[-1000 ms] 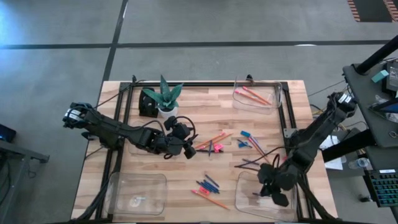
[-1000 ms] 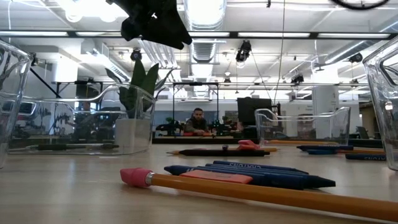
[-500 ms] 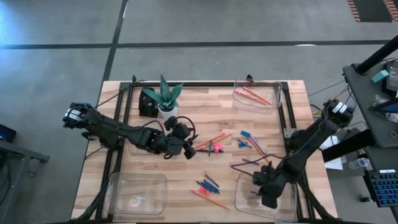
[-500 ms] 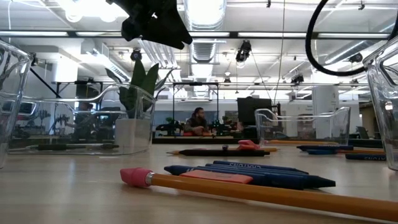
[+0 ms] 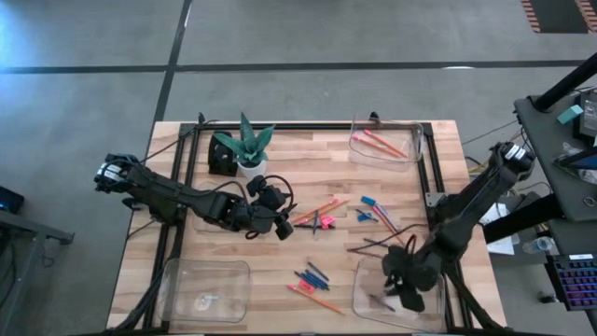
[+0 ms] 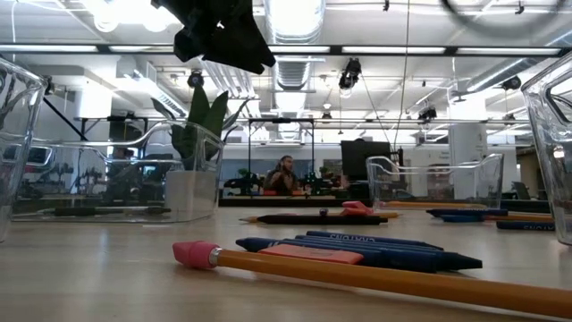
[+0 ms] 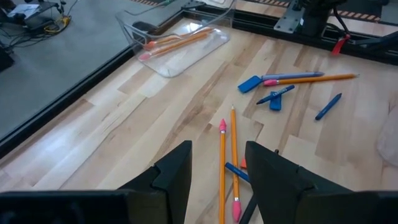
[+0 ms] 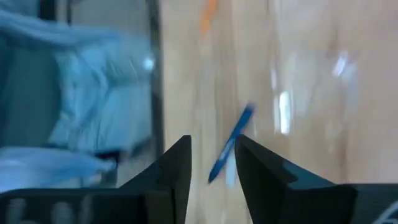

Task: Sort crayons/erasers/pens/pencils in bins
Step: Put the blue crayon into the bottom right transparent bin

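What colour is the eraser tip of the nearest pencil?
Pink, on an orange pencil; clearest in the low view.

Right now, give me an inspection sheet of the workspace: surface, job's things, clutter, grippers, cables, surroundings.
Surface: wooden table, black frame along its edges.
Job's things: four clear bins; far right bin holds pencils; loose pencils, blue sticks and blue eraser mid-table.
Clutter: potted plant.
Grippers: left gripper open, empty, over the loose pencils; right gripper over the near right bin, a blue stick beyond its open fingers.
Cables: dark loops by the right arm.
Surroundings: concrete floor; a person seated far behind.
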